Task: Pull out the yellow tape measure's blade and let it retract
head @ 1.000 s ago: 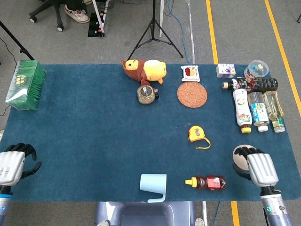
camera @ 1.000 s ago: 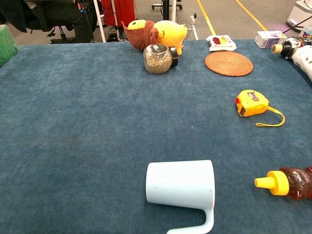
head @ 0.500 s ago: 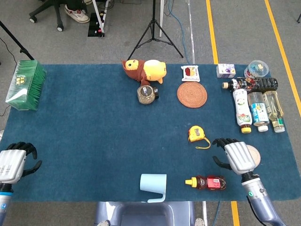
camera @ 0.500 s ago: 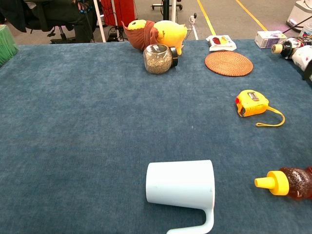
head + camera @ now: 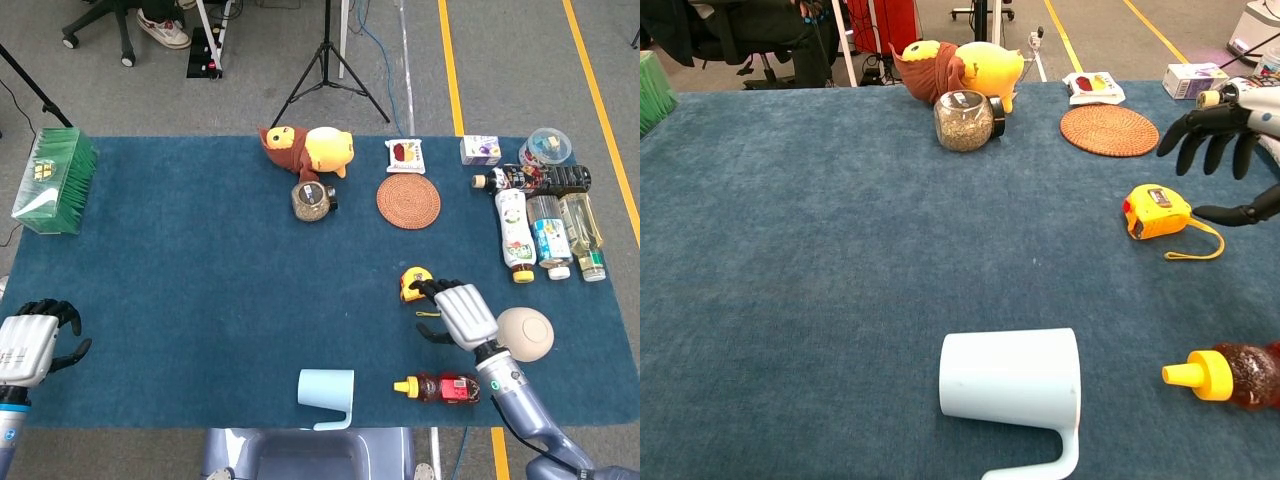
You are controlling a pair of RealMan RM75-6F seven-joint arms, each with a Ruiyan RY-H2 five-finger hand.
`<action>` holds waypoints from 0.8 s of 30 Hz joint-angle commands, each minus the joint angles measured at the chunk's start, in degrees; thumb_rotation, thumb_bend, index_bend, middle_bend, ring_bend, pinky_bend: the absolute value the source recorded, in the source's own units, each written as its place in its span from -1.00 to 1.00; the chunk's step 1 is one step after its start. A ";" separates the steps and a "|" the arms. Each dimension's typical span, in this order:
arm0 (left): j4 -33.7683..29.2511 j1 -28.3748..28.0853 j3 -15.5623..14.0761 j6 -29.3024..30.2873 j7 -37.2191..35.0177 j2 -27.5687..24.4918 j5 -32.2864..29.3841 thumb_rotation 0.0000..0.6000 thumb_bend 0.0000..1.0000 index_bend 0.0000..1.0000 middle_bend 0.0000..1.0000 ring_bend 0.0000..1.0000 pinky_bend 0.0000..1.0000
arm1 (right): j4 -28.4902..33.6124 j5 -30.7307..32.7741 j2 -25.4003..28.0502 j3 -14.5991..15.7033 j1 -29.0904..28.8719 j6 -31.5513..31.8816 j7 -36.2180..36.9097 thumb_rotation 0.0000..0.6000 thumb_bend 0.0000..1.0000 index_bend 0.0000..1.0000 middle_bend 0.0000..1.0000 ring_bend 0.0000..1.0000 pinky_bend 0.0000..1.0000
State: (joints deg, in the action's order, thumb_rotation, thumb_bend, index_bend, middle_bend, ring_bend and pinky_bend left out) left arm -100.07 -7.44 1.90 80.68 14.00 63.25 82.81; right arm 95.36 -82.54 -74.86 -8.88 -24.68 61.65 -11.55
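Right hand (image 5: pixel 461 313) hovers just beside the tape measure (image 5: pixel 412 283), fingers (image 5: pixel 1210 135) spread, holding nothing; left hand (image 5: pixel 28 344) far off at desk (image 5: pixel 200 280) edge, fingers loosely apart, holding nothing.

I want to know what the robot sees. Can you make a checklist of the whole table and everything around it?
Surface: blue cloth table, flat.
Job's things: yellow tape measure on the cloth, blade in, wrist loop trailing.
Clutter: tipped mug, sauce bottle, plush toy, jar, woven coaster, bottles, green box.
Hands: right hand spread above the tape measure, not gripping; left hand at table edge, holding nothing.
Cables: blue cable on floor.
Surroundings: tripod, chair base, yellow floor lines.
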 commanded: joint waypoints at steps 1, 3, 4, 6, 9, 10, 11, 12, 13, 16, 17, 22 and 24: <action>0.00 -0.03 -0.01 -0.04 0.03 -0.02 -0.04 1.00 -0.51 0.19 -0.08 -0.35 -0.33 | -1.22 1.33 -0.95 -0.74 -1.68 -1.87 -0.43 0.72 -0.39 -0.58 -0.37 -0.31 -0.23; -0.05 -0.04 -0.02 -0.07 0.08 -0.04 -0.12 1.00 -0.51 0.19 -0.08 -0.35 -0.33 | -1.90 2.09 -1.35 -1.11 -2.64 -2.95 -0.40 0.72 -0.41 -0.60 -0.40 -0.34 -0.25; -0.10 -0.05 -0.03 -0.07 0.16 -0.06 -0.14 1.00 -0.51 0.19 -0.08 -0.35 -0.33 | -2.37 2.47 -1.61 -1.35 -3.20 -3.47 -0.38 0.72 -0.42 -0.61 -0.41 -0.35 -0.27; -0.21 -0.05 -0.02 -0.04 0.30 -0.09 -0.19 1.00 -0.51 0.19 -0.08 -0.35 -0.33 | -3.17 3.12 -2.02 -1.70 -4.13 -4.38 -0.36 0.72 -0.43 -0.63 -0.43 -0.37 -0.28; -0.39 -0.05 -0.01 0.00 0.52 -0.15 -0.34 1.00 -0.51 0.19 -0.08 -0.35 -0.33 | -4.52 3.91 -2.52 -2.02 -5.41 -5.55 -0.63 0.72 -0.44 -0.64 -0.44 -0.38 -0.29; -0.44 -0.05 0.01 0.01 0.63 -0.19 -0.40 1.00 -0.51 0.19 -0.08 -0.35 -0.33 | -5.11 4.21 -2.68 -2.17 -5.95 -6.04 -0.81 0.72 -0.44 -0.64 -0.44 -0.38 -0.30; -0.47 -0.07 0.04 0.02 0.69 -0.22 -0.44 1.00 -0.51 0.19 -0.08 -0.35 -0.33 | -5.49 4.50 -2.77 -2.26 -6.31 -6.45 -0.88 0.71 -0.45 -0.64 -0.44 -0.38 -0.30; -0.55 -0.09 0.06 0.01 0.78 -0.25 -0.49 1.00 -0.51 0.19 -0.08 -0.35 -0.33 | -5.92 4.85 -2.87 -2.34 -6.73 -6.89 -0.99 0.71 -0.46 -0.64 -0.44 -0.38 -0.30; -0.63 -0.12 0.08 0.00 0.87 -0.29 -0.53 1.00 -0.51 0.19 -0.08 -0.35 -0.33 | -6.31 5.15 -2.96 -2.37 -7.13 -7.30 -1.13 0.71 -0.47 -0.64 -0.44 -0.38 -0.30; -0.75 -0.21 0.13 -0.01 1.15 -0.39 -0.52 1.00 -0.51 0.19 -0.08 -0.35 -0.33 | -7.17 5.85 -3.05 -2.43 -8.03 -8.39 -1.50 0.72 -0.47 -0.64 -0.44 -0.38 -0.31; -0.88 -0.28 0.19 -0.01 1.30 -0.44 -0.55 1.00 -0.51 0.19 -0.08 -0.35 -0.33 | -7.69 6.31 -3.10 -2.51 -8.54 -9.04 -1.70 0.72 -0.47 -0.65 -0.44 -0.38 -0.32; -1.26 -0.38 0.29 -0.05 1.83 -0.58 -0.81 1.00 -0.51 0.19 -0.08 -0.35 -0.33 | -9.81 8.23 -3.16 -2.55 -10.26 -11.23 -2.76 0.71 -0.51 -0.66 -0.44 -0.38 -0.36; -1.37 -0.44 0.31 -0.17 2.01 -0.61 -1.00 1.00 -0.51 0.19 -0.08 -0.35 -0.33 | -10.58 8.89 -3.16 -2.55 -10.84 -11.85 -3.26 0.71 -0.52 -0.66 -0.44 -0.39 -0.37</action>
State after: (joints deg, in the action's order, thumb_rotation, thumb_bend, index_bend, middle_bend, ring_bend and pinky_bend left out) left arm -101.43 -7.87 2.20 80.53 16.01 62.65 81.82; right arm 85.05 -73.89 -78.00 -11.42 -35.29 50.09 -14.55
